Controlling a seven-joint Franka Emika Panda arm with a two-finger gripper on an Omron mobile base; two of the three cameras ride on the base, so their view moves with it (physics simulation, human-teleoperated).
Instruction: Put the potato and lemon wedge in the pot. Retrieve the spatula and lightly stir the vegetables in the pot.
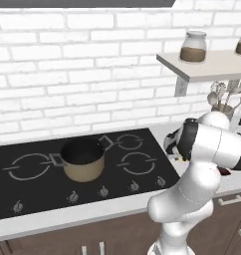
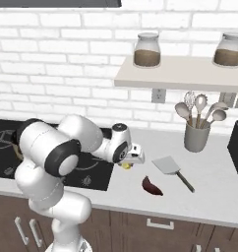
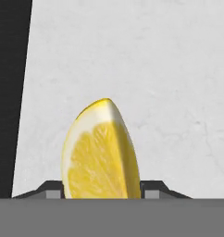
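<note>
The pot (image 1: 83, 160) stands on the black cooktop (image 1: 38, 189) at the left. Right of the cooktop, the pincer (image 2: 127, 164) is down on the pale surface (image 2: 209, 182), its half-closed fingertips (image 3: 52, 190) flanking the lemon wedge (image 3: 101, 152); whether they grip it I cannot tell. Further right lie a dark reddish vegetable (image 2: 152, 186) and the spatula (image 2: 171, 169).

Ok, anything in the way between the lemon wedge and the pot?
Nothing visible. The lemon wedge sits between the fingertips on the counter beside the cooktop; only flat cooktop lies between it and the open pot.
</note>
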